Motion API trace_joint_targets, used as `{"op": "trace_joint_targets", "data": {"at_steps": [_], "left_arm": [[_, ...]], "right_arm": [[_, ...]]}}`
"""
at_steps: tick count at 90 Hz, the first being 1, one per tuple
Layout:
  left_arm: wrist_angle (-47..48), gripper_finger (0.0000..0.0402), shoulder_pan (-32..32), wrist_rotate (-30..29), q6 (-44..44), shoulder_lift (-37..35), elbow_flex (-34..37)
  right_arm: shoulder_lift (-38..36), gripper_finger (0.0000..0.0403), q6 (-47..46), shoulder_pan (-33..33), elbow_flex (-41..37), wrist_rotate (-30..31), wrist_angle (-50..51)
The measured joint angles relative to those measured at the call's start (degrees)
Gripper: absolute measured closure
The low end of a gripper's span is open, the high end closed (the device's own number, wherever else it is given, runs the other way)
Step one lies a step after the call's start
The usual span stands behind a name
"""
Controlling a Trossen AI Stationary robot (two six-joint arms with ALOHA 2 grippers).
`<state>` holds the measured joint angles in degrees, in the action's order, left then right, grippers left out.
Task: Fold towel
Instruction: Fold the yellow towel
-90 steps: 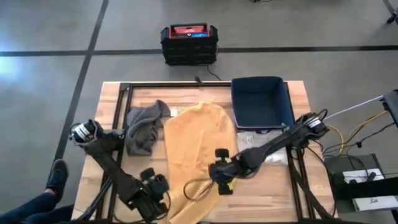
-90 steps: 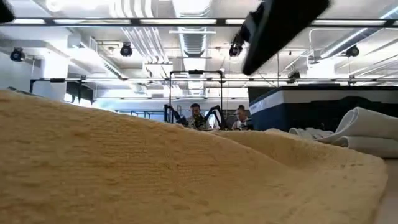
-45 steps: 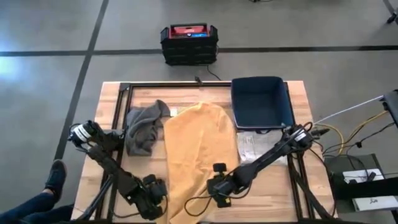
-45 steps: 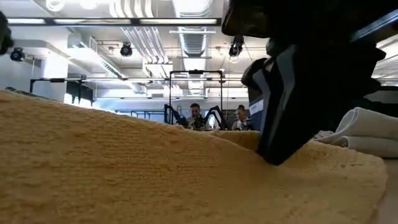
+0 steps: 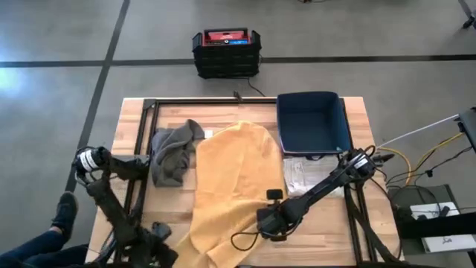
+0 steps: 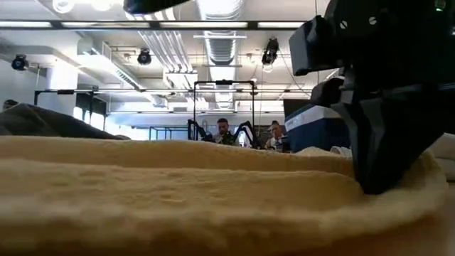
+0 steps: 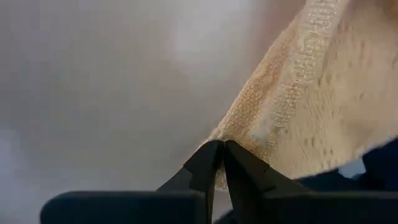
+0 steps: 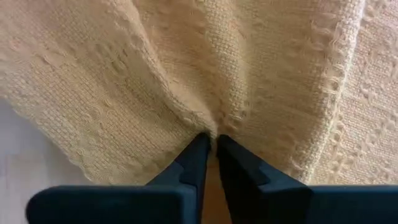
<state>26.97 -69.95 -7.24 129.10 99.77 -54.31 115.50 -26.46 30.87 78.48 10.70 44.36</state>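
Note:
A yellow towel (image 5: 236, 182) lies lengthwise on the wooden table, from the far middle to the near edge. My left gripper (image 7: 219, 148) is at the table's near left (image 5: 172, 240), shut on the towel's near left corner. My right gripper (image 8: 211, 140) stands at the towel's near right side (image 5: 262, 222), shut on a bunch of the cloth. In the low view the towel (image 6: 178, 192) fills the foreground, with the right gripper (image 6: 373, 181) pointing down into it. My left gripper pinches the towel's hemmed edge at its corner (image 7: 245, 134) between the two fingertips. The cloth runs away from the fingers, lightly drawn. My right gripper pinches a gathered fold of the towel (image 8: 214, 121) from above, fingers pointing down. Creases fan out from the pinch, and the cloth around it lies on the table.
A crumpled grey cloth (image 5: 172, 152) lies left of the towel. A dark blue bin (image 5: 312, 123) stands at the far right, with folded white cloth (image 5: 305, 177) in front of it. A red and black case (image 5: 225, 50) sits on the floor beyond the table.
My left gripper has gone toward the table's near left corner, drawing the towel's near left corner out with it. My right gripper has gone toward the near edge and come down onto the towel. The towel's near end has spread wider and lies flatter.

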Motion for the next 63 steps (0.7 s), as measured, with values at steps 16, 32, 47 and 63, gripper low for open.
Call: {"op": "trace_joint_targets", "data": {"at_steps": [16,32,47,63], "left_arm": [[14.77,0.0381,1.55,-7.03,-5.48,-0.43,-8.76],[26.57,0.0381,4.94,-17.97,-22.38,0.12,-19.27],[21.07,0.0381,9.16,-21.00,-40.09,0.60,-18.79],[19.09,0.0381,11.63,-9.28,-42.10,2.43,-13.39]], "right_arm": [[-1.56,0.0370,1.33,0.00,2.83,-0.20,-0.04],[-2.67,0.0377,4.75,0.00,5.50,1.99,-0.74],[-2.06,0.0379,6.61,-0.20,5.53,2.91,-6.51],[-0.40,0.0380,6.53,-0.13,5.31,2.86,-7.85]]}}
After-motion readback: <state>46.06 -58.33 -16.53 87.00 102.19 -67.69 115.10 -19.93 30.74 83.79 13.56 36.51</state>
